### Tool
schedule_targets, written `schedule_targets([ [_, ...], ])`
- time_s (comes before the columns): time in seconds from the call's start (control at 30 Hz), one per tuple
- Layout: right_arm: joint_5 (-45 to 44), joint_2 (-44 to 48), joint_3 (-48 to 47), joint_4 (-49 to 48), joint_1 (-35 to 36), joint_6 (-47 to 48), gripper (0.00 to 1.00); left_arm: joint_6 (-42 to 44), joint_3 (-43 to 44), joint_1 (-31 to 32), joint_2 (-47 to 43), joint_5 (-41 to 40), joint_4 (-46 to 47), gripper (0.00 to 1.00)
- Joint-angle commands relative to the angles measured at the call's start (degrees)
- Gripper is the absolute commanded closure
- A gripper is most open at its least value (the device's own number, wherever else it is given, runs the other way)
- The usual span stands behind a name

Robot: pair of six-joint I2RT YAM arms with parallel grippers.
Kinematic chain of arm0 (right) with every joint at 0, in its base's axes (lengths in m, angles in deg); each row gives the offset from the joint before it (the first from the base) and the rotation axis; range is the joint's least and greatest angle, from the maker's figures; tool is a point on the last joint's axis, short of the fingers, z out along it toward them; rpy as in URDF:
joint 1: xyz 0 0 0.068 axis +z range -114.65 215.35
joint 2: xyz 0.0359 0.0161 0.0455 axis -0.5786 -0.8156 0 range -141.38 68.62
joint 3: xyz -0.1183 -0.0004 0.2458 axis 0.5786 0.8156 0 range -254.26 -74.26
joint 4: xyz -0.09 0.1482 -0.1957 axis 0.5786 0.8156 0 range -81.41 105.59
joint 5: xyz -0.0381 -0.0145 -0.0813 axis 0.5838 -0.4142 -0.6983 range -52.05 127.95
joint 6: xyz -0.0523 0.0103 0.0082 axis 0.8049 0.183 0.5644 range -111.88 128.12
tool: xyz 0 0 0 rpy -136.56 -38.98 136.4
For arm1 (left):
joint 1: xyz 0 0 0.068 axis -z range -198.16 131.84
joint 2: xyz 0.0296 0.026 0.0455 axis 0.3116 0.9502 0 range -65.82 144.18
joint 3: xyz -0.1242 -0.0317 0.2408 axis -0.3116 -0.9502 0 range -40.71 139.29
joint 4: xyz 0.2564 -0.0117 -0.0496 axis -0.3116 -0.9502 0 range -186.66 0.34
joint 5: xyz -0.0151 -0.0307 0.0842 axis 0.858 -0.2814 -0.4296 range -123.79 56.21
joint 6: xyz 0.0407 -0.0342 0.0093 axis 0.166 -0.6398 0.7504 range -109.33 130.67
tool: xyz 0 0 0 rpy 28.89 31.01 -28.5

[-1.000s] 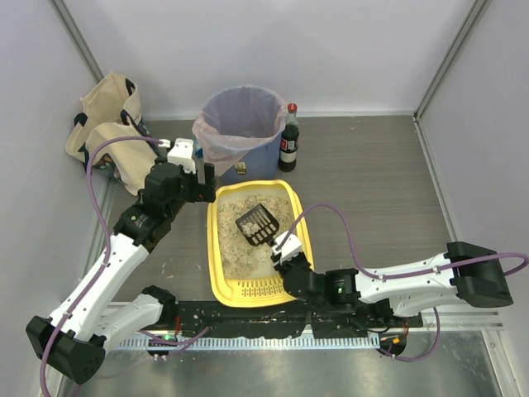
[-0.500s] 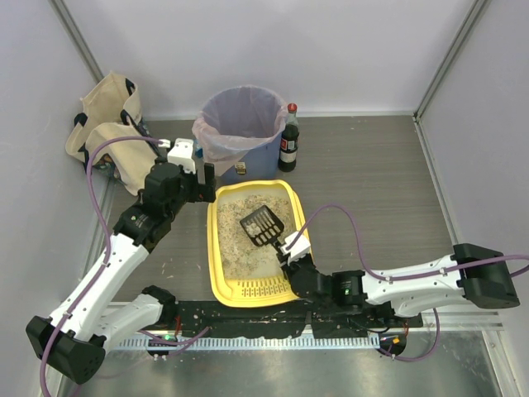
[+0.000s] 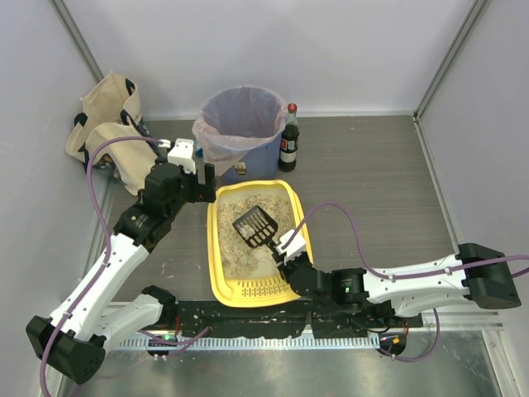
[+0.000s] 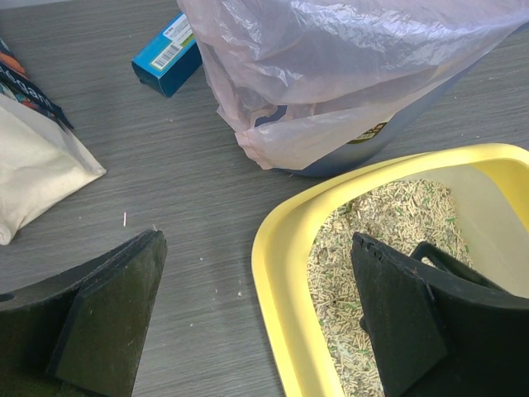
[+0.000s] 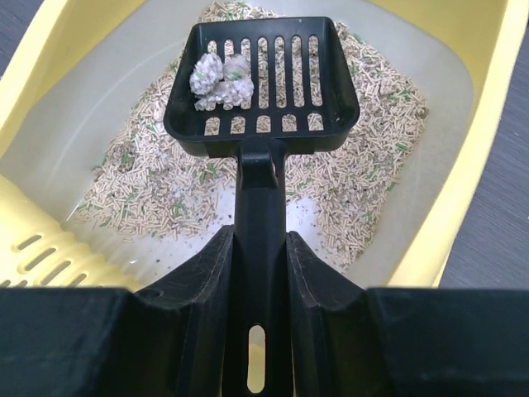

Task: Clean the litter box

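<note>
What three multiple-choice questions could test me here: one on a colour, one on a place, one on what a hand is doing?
1. The litter box is: A green; B yellow; C red.
2. The dark bottle stands: A inside the litter box; B on the robot's base; C beside the blue bin.
3. The right hand is: A open and empty; B shut on the scoop; C pressing the bottle.

Answers:
1 B: its rim is yellow.
2 C: the top view shows it upright just right of the bin.
3 B: its fingers clamp the handle; whitish clumps lie in the scoop.
</note>
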Motion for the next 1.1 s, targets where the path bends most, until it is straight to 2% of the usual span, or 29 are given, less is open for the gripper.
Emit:
schedule_targets([
  [0.0, -4.16, -2.63, -4.62, 2.53, 0.27, -0.31, 0.99, 0.00, -0.03, 0.17, -0.12, 0.10, 2.79, 0.02],
  [0.07, -5.08, -2.56, -4.72, 4.15, 0.27, -0.32, 0.99, 0.00, -0.12, 0.08, -0.30, 0.10, 2.97, 0.02],
  [0.2, -2.36, 4.03, -0.33, -2.27, 0.18, 0.04, 0.99, -0.09, -0.12, 0.17, -0.30, 0.28, 3.06, 0.02],
  [0.3, -4.03, 8.43, 0.64, -0.26, 0.01, -1.90, 0.98, -0.17, -0.03, 0.08, -0.04, 0.45, 2.97, 0.02],
  [0.6, 1.95, 17.22, -3.13, 10.01, -2.54, -4.54, 0.99, -0.79, -0.03, 0.08, 0.49, 0.98, 2.88, 0.02],
  [0.7, 2.74, 16.88, -6.99, 12.13, -3.07, -3.40, 0.99, -0.79, -0.03, 0.17, 0.67, 0.89, 2.79, 0.02],
  [0.8, 1.77, 14.08, -14.98, 19.67, -3.60, -3.05, 0.99, -0.53, -0.03, 0.08, 1.02, 0.63, 2.79, 0.02],
  [0.9, 0.46, 12.14, -21.93, 22.85, -3.95, -1.21, 0.99, -0.53, 0.32, 0.08, 1.46, 0.19, 2.35, 0.02],
  [1.07, 2.73, 11.16, -29.23, 21.81, -7.53, 4.49, 0.99, -0.70, 0.32, 0.17, 1.29, 0.54, 2.27, 0.02],
])
